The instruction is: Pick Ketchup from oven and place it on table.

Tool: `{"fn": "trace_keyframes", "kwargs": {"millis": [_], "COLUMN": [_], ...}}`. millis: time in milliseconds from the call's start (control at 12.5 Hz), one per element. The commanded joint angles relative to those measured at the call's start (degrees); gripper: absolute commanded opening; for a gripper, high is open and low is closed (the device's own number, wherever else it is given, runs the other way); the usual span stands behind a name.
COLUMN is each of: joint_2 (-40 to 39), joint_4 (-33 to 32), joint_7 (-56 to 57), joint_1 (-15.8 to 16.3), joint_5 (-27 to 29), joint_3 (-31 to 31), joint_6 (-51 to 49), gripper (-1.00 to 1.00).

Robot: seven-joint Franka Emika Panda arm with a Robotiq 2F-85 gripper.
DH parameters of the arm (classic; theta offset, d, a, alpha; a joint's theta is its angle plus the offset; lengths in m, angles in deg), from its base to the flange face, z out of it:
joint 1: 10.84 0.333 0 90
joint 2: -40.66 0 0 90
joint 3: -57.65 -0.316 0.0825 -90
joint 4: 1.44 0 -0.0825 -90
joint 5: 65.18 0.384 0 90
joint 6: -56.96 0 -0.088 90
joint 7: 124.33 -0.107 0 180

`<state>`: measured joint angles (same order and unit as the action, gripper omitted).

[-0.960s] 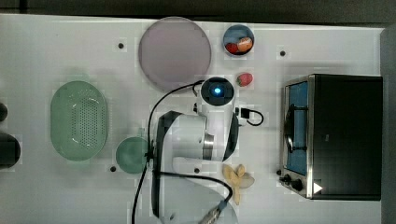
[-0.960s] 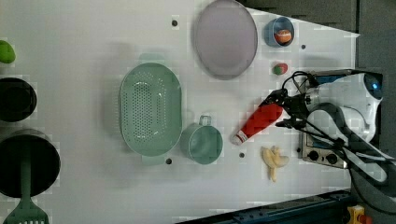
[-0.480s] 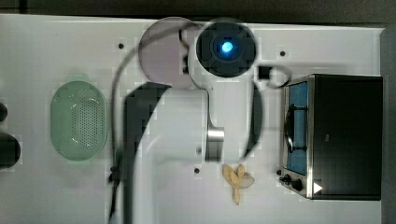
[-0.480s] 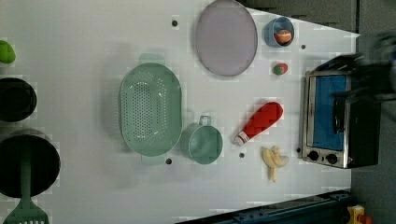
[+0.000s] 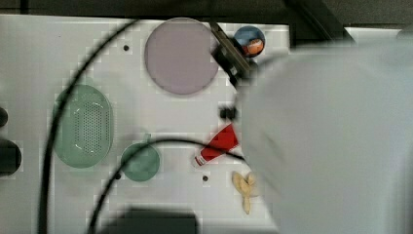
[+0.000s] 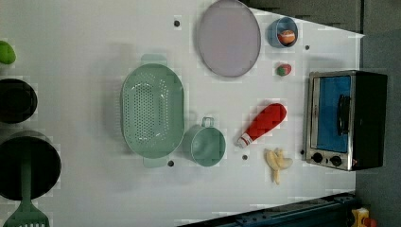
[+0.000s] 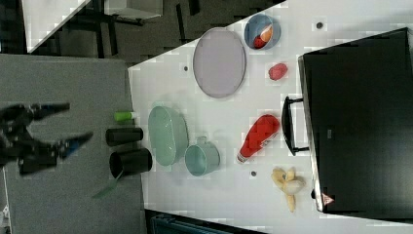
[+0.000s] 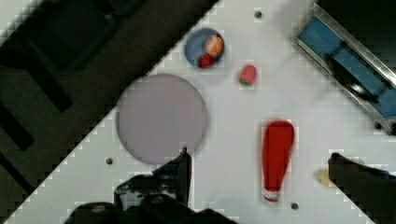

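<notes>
Hovering high, my gripper [image 8: 259, 163] spread wide and empty.
Ketchup [image 6: 261, 125] lies on its side on the table [image 6: 94, 38], between mug [image 6: 206, 144] and shut oven [image 6: 345, 120], so the placement looks done.

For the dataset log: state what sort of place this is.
Probably a lab's mock kitchen: a toaster oven, colander and ketchup lie on a white table with mounting holes.

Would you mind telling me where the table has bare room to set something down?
Bare table lies beside the colander, off the left view's left. It is crowded where the cup, ketchup, banana peel and oven cluster.
</notes>
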<state>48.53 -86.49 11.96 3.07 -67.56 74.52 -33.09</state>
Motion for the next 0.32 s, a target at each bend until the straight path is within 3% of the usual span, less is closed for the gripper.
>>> {"fn": "trace_keyframes", "kwargs": {"millis": [80, 320], "joint_2": [-6.77, -6.83], "joint_4": [-1.96, -1.86], "joint_7": [-2.09, -2.09], "joint_1": [0.45, 0.47], "joint_5": [0.06, 0.06], "joint_3": [0.78, 0.73], "joint_6": [-1.63, -1.69], "gripper": [1.00, 1.00]}}
